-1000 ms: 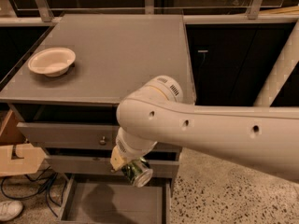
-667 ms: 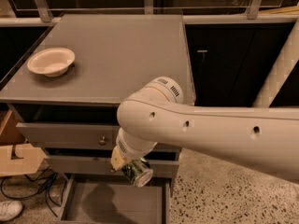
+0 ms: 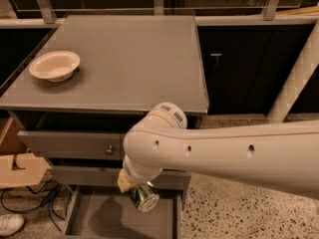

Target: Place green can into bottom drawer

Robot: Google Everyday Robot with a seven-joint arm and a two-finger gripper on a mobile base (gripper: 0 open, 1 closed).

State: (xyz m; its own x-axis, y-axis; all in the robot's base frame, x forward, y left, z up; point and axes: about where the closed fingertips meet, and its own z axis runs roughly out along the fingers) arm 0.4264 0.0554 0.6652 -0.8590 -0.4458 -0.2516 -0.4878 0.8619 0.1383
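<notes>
Camera view, hand (image 3: 132, 186) gripping green can (image 3: 145, 197) over open bottom drawer (image 3: 99, 219), can tilted, silver end toward lower right

Table (image 3: 124, 78): one unit was present, with a grey top.

Drawers: three were counted below the front edge of the table. These were one upper drawer (image 3: 65, 144), one middle drawer (image 3: 79, 176) and one bottom drawer (image 3: 107, 219).

Knob (image 3: 109, 150): one round knob was discernible, on the upper drawer.

Bowl (image 3: 54, 65): one cream bowl stood near the left edge of the table.

Green can (image 3: 144, 197): one was present.

Arm (image 3: 224, 153): one white arm was present.

Gripper (image 3: 130, 185): one was present, below the front edge of the table and over the bottom drawer, clamped on the green can.

Shoe (image 3: 10, 224): one lay on the floor, left of the table.

Post (image 3: 297, 78): one white post stood beyond the right edge.
</notes>
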